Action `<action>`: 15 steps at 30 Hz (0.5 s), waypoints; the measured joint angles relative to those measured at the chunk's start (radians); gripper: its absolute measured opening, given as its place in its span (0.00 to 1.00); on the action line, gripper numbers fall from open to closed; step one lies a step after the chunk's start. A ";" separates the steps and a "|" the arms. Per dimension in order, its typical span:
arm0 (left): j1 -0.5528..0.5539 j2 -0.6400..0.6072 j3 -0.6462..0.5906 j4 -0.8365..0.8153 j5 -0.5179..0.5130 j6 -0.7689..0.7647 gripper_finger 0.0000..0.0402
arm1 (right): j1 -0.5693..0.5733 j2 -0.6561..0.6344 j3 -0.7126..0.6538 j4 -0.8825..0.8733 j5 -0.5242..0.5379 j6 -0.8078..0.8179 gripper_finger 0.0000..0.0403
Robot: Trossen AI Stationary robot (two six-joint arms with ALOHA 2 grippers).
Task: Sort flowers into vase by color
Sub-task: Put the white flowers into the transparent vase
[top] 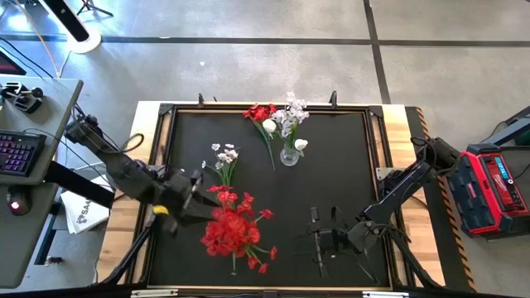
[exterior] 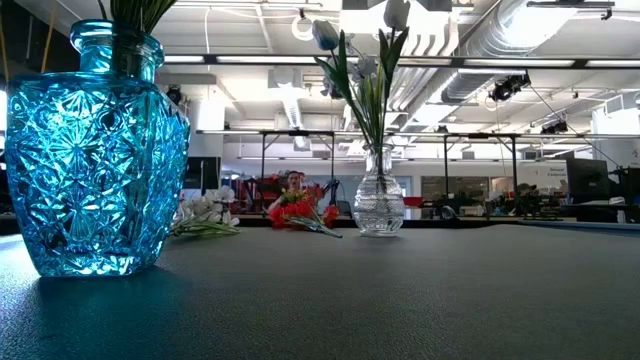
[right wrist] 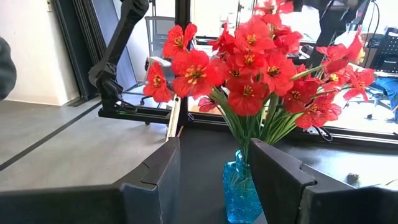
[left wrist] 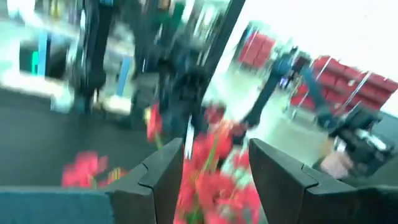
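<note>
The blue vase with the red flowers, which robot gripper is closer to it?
The left one. The left gripper sits right beside the red flowers in the blue vase. The right gripper is farther off across the mat, facing it.

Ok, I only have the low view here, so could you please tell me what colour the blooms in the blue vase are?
Observer: They are red. The right wrist view shows red blooms filling the blue vase.
Operator: Thank you. Where are the grippers? I can see neither.
Observer: The left gripper, open, is close beside those red blooms, on the left arm's side.
Operator: And the right one?
Observer: The right gripper, open, is apart from the vase on the right arm's side, pointing at it.
</note>
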 joint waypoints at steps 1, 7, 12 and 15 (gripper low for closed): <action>0.000 -0.010 0.000 0.035 -0.008 0.038 0.42 | 0.000 0.000 0.000 0.000 0.000 0.000 0.40; -0.033 -0.023 0.001 0.041 -0.171 0.180 0.42 | -0.006 0.000 0.000 -0.081 0.036 0.108 0.40; -0.074 -0.025 0.025 -0.363 -0.409 -0.128 0.42 | -0.055 0.000 0.000 -0.368 0.123 0.375 0.40; -0.083 -0.029 0.085 -0.660 -0.418 -0.388 0.42 | -0.096 0.000 0.000 -0.594 0.118 0.605 0.40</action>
